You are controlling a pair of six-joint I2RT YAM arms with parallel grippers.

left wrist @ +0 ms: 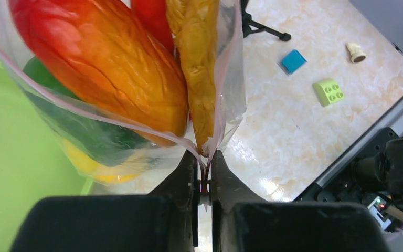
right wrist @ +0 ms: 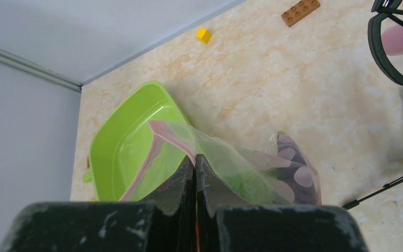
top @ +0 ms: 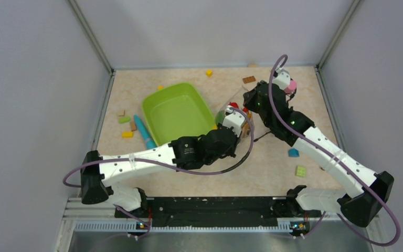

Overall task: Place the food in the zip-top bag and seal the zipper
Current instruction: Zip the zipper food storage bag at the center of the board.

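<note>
While both arms meet at the middle of the top view, the clear, crinkly zip-top plastic bag (left wrist: 231, 79) lies between them, just right of the lime-green plastic tray (right wrist: 115, 152), with the small glossy plastic toy food (left wrist: 110, 68) already inside. That includes ridged orange-red and dark green pieces, and a bumpy cluster of purple grapes (right wrist: 294, 168). The left claw (left wrist: 204, 176) is pressed together on the thin pinkish-red zipper strip (right wrist: 162, 131); in its own view the film runs straight up and away from the fingertips. The right claw (right wrist: 195, 170) is likewise clamped on that same edge, further toward the top of the overhead frame. So the strip's long axis runs from one claw to the other — neither arm has to reach. From each pinch the two pink halves appear to spread apart, so the mouth probably isn't sealed along its length. The film looks thin and slippery, the load lumpy, and the marbled beige surface (left wrist: 294, 131) beneath is smooth — a slide along the strip would likely need the other end held taut.
</note>
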